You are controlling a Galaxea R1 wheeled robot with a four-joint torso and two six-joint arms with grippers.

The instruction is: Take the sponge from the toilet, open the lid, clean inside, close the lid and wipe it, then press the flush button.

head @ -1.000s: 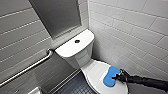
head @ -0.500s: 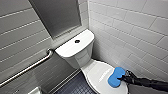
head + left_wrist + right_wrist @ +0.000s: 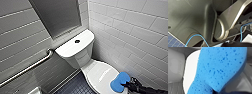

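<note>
Now my right gripper [image 3: 130,83] is pinching the sponge [image 3: 119,81] at the lid's [image 3: 98,73] four-o'clock edge; I'm risking it slipping off the glossy rim.

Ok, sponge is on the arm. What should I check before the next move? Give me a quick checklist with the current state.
1. Grip on sponge: ok. The right gripper holds the sponge by its narrow middle.
2. Lid down: ok. The lid lies closed over the bowl.
3. Sponge pressing on lid: cannot tell. It sits over the lid's front part, but contact isn't visible.
4. Flush button free: ok. The flush button on the toilet tank top is uncovered.
5. Grab bar clearance: ok. The grab bar is across the toilet from the right arm.
</note>
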